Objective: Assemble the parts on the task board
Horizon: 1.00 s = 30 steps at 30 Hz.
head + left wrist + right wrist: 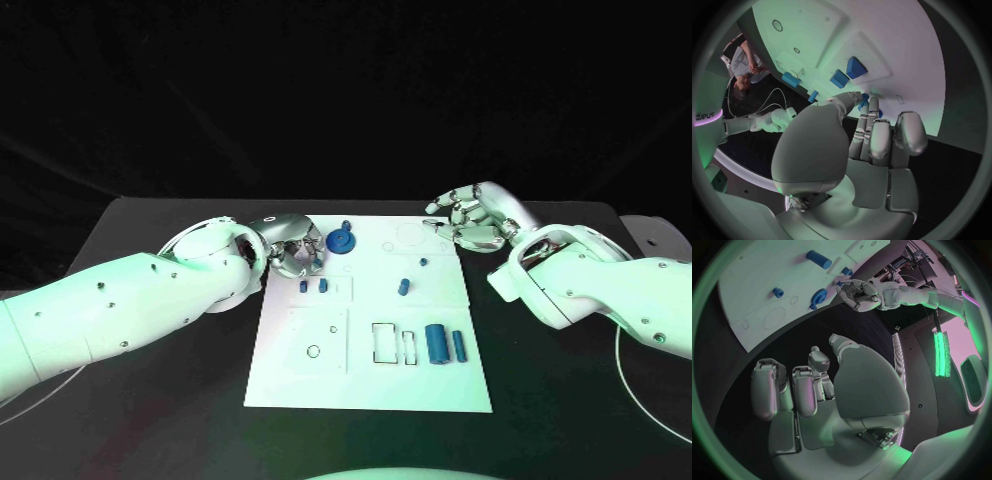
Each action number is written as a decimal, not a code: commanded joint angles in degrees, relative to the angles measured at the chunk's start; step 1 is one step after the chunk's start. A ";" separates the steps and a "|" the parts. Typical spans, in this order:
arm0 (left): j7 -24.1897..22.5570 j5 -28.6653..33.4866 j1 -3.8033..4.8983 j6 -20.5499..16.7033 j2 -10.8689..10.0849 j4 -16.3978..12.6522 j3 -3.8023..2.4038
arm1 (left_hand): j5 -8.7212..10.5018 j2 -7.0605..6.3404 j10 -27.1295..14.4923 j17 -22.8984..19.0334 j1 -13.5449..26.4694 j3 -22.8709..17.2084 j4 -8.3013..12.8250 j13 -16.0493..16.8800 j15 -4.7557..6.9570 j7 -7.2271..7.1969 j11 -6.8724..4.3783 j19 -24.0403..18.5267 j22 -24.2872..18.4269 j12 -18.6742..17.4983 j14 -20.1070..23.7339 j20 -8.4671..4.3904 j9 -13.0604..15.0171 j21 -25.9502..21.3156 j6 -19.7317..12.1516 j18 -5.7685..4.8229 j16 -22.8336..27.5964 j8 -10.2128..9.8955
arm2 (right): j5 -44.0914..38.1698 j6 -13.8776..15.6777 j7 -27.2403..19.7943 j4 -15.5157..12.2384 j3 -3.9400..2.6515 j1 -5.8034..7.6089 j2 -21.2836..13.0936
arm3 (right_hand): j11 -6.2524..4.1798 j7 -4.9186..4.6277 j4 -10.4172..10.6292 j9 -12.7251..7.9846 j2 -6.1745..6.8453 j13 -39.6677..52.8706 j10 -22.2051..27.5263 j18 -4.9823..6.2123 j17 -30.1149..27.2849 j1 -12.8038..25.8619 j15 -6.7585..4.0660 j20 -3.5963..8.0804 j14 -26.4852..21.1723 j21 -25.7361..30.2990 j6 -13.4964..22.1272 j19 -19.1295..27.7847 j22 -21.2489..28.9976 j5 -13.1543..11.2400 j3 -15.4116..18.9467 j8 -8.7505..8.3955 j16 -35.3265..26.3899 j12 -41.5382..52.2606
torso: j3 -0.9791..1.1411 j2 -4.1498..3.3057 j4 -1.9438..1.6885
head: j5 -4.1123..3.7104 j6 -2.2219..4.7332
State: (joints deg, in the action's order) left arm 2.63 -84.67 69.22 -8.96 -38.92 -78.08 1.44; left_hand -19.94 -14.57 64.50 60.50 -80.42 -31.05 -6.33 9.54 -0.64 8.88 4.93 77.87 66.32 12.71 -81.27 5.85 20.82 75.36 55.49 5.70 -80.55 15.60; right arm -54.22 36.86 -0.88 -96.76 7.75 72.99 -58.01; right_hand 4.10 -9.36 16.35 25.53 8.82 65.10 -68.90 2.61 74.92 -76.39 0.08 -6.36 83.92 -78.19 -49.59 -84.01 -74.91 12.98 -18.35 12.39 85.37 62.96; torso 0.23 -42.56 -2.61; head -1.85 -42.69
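Observation:
The white task board (368, 385) lies mid-table. At its far left corner a round blue gear (342, 241) sits at the curled fingertips of my left hand (293, 246), which does not hold it; a small blue peg shows between thumb and fingers (863, 98). The right wrist view shows that gear (819, 296) beside the left hand (857, 294). My right hand (473, 218) hovers at the board's far right corner, fingers loosely bent and holding nothing (811, 390). Two small blue pegs (313, 286) stand left of centre, and another peg (405, 288) stands in the middle. Two blue cylinders (447, 346) lie lower right.
A rectangular slot outline (385, 342) lies beside the cylinders. Round holes (315, 351) mark the board's near left panel, and faint circles (411, 235) mark its far edge. A white object (652, 232) sits at the table's right edge, a thin cable (620, 350) below it.

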 commanded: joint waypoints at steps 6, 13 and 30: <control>-0.56 0.57 0.00 0.36 -0.01 0.03 -0.02 | 0.19 -0.17 -0.76 -1.15 0.77 0.29 -0.19 -0.17 -0.33 0.16 0.50 -0.92 -1.13 -0.85 0.71 0.17 -0.28 -0.84 -0.67 -0.09 0.53 -0.74 | -0.42 -0.25 -0.27 0.04 0.00 -0.07 0.06 | 0.04 0.27 -0.01 0.08 0.41 -0.05 -0.29 0.34 6.42 0.24 -0.25 0.56 3.73 0.27 -0.01 -0.02 -6.75 0.36 -0.34 0.10 -0.31 -0.08 | 0.00 0.01 0.05 | 0.01 -0.01; -0.77 0.96 0.00 -0.07 -0.08 0.03 -0.02 | 0.18 -0.59 -1.66 -1.56 0.89 0.39 -0.22 -0.29 -0.66 0.43 0.85 -1.11 -1.31 -1.64 1.02 0.52 -0.94 -1.05 -2.48 -0.05 0.55 -2.22 | -0.42 -0.23 -0.28 0.08 0.00 -0.12 0.10 | 0.04 0.27 -0.02 0.07 0.46 -0.31 -0.15 0.35 6.36 0.27 -0.26 0.57 3.72 0.37 0.05 0.01 -6.69 0.35 -0.40 0.09 -0.36 -0.31 | 0.00 0.02 0.02 | -0.01 -0.02; -1.13 1.75 -0.02 -0.38 -1.03 -0.34 -0.02 | 0.18 -1.35 -3.28 -2.36 1.32 0.91 -0.39 -0.48 -1.09 1.01 1.41 -1.46 -1.91 -2.57 1.38 0.88 -1.74 -1.51 -4.07 0.07 0.61 -3.64 | -0.42 -0.54 -0.16 0.23 0.00 -0.17 -0.01 | 0.06 0.24 -0.05 0.09 0.80 -5.84 4.09 0.54 6.12 0.31 -0.27 0.61 3.65 1.33 0.40 0.35 -6.09 0.33 -0.83 0.08 -0.60 -6.20 | -0.01 -0.01 0.03 | -0.02 -0.05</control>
State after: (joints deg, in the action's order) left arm 2.29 -83.68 69.20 -9.07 -39.96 -78.22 1.45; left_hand -19.94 -15.62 61.62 58.18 -79.37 -30.44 -6.65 9.10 -1.77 9.80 6.36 76.76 64.46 10.43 -80.14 6.76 19.17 74.04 51.90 5.69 -80.24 12.26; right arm -54.22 36.85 -0.89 -96.55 7.75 72.87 -58.01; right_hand 4.19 -9.21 16.28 25.54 9.13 59.74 -65.20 2.62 74.91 -76.08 0.08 -6.12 83.92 -77.04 -49.40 -83.78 -74.95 12.98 -18.89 12.39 84.92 57.28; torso 0.23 -42.56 -2.58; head -1.87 -42.76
